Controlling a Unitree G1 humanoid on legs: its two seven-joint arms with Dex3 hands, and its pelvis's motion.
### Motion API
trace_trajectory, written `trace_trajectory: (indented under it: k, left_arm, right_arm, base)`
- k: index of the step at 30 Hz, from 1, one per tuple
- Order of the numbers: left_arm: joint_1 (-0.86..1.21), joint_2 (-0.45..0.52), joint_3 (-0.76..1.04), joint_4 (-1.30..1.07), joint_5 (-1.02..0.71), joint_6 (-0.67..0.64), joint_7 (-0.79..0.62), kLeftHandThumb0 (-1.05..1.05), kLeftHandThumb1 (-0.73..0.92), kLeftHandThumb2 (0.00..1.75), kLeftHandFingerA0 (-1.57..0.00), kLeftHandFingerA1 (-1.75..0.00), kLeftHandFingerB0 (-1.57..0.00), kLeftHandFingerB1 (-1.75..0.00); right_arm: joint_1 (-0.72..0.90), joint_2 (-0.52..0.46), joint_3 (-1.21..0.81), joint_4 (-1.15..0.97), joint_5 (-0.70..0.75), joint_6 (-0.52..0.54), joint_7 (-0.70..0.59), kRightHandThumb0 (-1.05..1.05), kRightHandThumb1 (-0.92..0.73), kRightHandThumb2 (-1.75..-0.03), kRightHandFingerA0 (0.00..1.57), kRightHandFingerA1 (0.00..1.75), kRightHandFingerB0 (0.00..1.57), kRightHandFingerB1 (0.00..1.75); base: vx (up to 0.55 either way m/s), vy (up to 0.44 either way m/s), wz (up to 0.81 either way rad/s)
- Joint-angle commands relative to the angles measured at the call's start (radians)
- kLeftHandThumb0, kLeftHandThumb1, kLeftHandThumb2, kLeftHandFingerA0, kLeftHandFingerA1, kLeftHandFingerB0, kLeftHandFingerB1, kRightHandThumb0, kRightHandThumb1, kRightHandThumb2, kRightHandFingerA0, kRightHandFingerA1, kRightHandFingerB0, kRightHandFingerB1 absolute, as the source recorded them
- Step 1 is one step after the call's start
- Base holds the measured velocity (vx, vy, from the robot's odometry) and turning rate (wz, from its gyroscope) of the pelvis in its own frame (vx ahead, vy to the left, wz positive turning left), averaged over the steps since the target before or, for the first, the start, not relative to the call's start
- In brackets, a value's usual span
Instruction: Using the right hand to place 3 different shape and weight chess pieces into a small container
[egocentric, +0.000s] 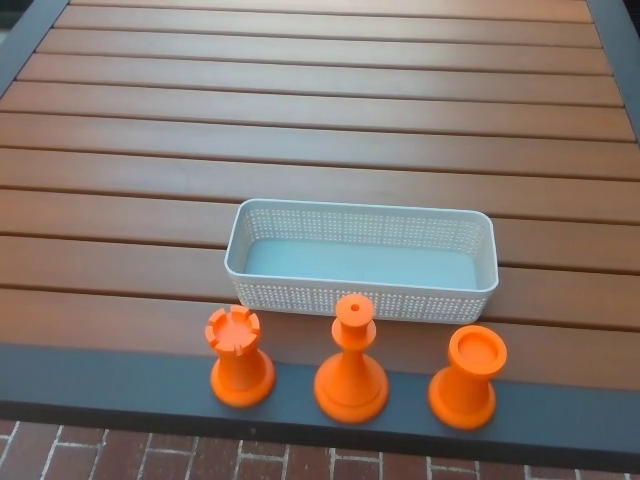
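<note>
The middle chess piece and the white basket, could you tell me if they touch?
Cannot tell. In the head view, the middle piece's top overlaps the basket's near wall, hiding any gap.

Brown slatted table (300, 110), brick floor (120, 455)

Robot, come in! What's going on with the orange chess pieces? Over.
Neither hand in view. Three chess pieces upright at table edge. Basket empty, nothing blocking.
</note>
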Motion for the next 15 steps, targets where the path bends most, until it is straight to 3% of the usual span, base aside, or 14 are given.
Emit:
trace_trajectory:
  k: [1,5,6,12,13,15]
  left_arm:
    - [0.013,0.008,-0.003,0.001,0.008,-0.074,0.009,-0.10,0.33,1.41,-1.20,-1.15,-1.04,-0.91]
    - [-0.007,0.012,-0.003,0.036,0.011,-0.079,0.025,-0.08,0.33,1.43,-1.23,-1.15,-1.05,-0.90]
    - [-0.008,0.013,-0.002,0.040,0.006,-0.075,0.021,-0.09,0.35,1.40,-1.23,-1.15,-1.05,-0.90]
    - [-0.008,0.014,-0.001,0.058,-0.001,-0.100,0.007,-0.10,0.34,1.41,-1.23,-1.15,-1.05,-0.92]
    - [-0.002,0.011,-0.001,0.048,-0.003,-0.097,0.006,-0.10,0.34,1.40,-1.21,-1.16,-1.04,-0.91]
    - [0.011,0.005,-0.003,0.023,-0.005,-0.092,0.006,-0.11,0.35,1.38,-1.20,-1.16,-1.03,-0.92]
  right_arm:
    - [0.009,-0.005,-0.004,0.001,0.004,-0.010,-0.006,0.00,-0.50,-1.10,1.00,1.02,0.82,0.83]
    - [0.012,-0.006,-0.002,-0.005,0.001,-0.010,-0.006,0.00,-0.49,-1.09,1.00,1.02,0.82,0.83]
    - [0.011,-0.006,-0.002,0.009,0.004,-0.033,-0.004,-0.02,-0.55,-1.01,1.00,1.06,0.89,0.72]
    - [0.018,-0.006,0.001,-0.001,0.000,-0.032,-0.006,-0.01,-0.53,-1.02,0.99,1.06,0.89,0.71]
    - [0.019,-0.006,0.000,-0.002,0.003,-0.032,-0.002,-0.01,-0.50,-1.10,1.00,1.02,0.82,0.83]
    - [0.020,-0.004,-0.001,-0.001,0.010,-0.035,0.003,-0.01,-0.50,-1.10,1.00,1.02,0.82,0.84]
  base:
    - [0.00,0.000,0.00]
    - [0.00,0.000,0.00]
    - [0.00,0.000,0.00]
    - [0.00,0.000,0.00]
    - [0.00,0.000,0.00]
    - [0.00,0.000,0.00]
